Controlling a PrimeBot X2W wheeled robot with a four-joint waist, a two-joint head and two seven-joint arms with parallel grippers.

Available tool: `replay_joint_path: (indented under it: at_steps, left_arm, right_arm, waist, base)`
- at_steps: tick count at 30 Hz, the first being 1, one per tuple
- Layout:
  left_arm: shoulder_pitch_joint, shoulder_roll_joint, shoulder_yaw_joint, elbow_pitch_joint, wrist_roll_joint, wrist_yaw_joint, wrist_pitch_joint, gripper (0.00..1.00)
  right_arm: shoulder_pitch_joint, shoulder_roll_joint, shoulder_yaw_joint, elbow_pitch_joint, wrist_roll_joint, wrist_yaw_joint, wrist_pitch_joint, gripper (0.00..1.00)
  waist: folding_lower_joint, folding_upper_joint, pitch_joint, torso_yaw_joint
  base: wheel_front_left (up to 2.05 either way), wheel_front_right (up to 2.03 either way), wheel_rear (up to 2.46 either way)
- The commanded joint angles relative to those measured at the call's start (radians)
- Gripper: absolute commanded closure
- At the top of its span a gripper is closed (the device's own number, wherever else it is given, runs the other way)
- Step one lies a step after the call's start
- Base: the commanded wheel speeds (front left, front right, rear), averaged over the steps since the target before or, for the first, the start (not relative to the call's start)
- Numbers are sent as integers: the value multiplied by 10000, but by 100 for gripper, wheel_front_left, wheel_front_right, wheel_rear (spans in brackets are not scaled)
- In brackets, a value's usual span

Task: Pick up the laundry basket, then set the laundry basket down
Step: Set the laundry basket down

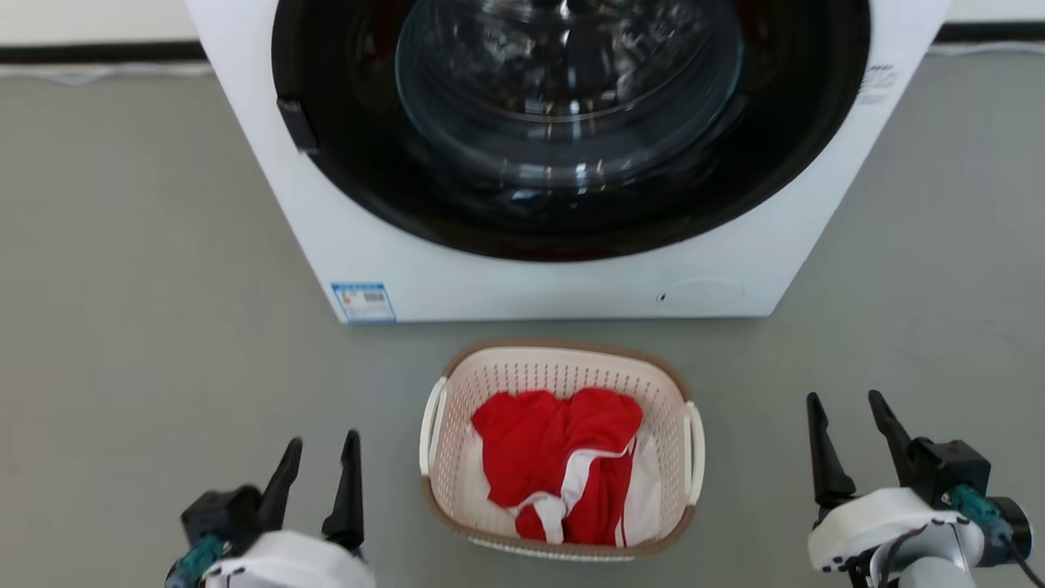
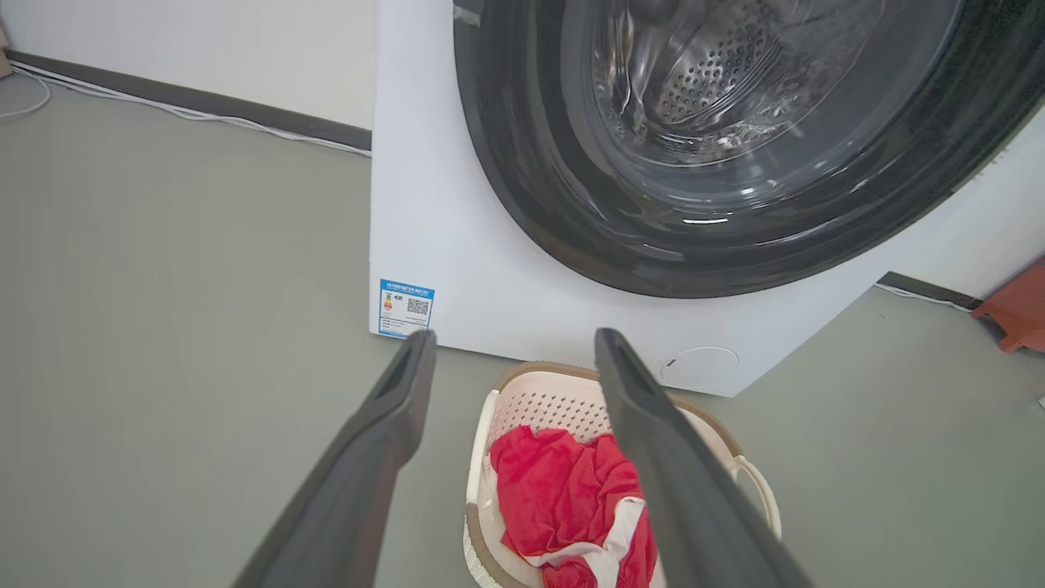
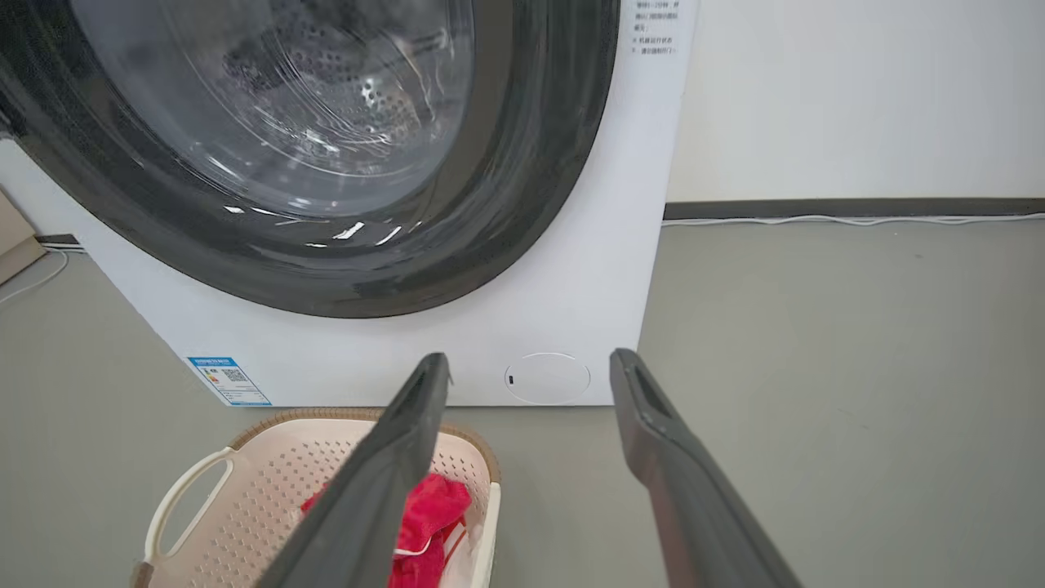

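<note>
Laundry basket: the laundry basket (image 1: 555, 374) is small and cream-white. It has rounded corners and lots of little holes in its walls.
Rim: a brown rim (image 1: 563, 346) that looks woven goes all the way round the top.
Handles: a white loop handle (image 1: 430, 425) sits on the side at 9 o'clock, and a second one sits on the side at 3 o'clock.
Inside: a red cloth (image 1: 555, 449) with white stripes lies crumpled in the basket, with some white cloth under it.
Where the basket is: it stands on the grey floor (image 1: 122, 327), at 6 o'clock from the washing machine (image 1: 490, 278). It is near the machine but not touching it.
Washing machine: it is big and white, with a round dark glass door (image 1: 563, 122) and a little blue sticker (image 1: 363, 302) down at its 7 o'clock corner.
Left gripper: the left gripper (image 1: 324, 438) is at 9 o'clock from the basket and apart from it. Its two dark fingers are spread wide and hold nothing.
Right gripper: the right gripper (image 1: 843, 396) is at 3 o'clock from the basket, a bit further off. Its fingers are spread wide too, with nothing in them.
Left wrist view: the basket shows at 6 o'clock, partly behind one finger.
Right wrist view: the basket shows at 7 o'clock, partly behind one finger.
</note>
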Motion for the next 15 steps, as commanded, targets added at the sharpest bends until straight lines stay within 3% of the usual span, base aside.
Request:
replay_joint_path:
  at_steps: [1, 15]
  left_arm:
    - [-541, 91, 174, -232, -107, -80, -61, 0]
    - [-1979, 91, -530, -311, -277, -267, -61, 0]
  right_arm:
    - [-461, -43, 120, 96, -137, 35, -55, 0]
    - [-2735, -43, -624, 3539, -491, 35, -92, 0]
  waist:
    - [1, 0, 398, 188]
    - [1, 0, 2375, 903]
  base:
    - [0, 0, 0]
    - [0, 0, 0]
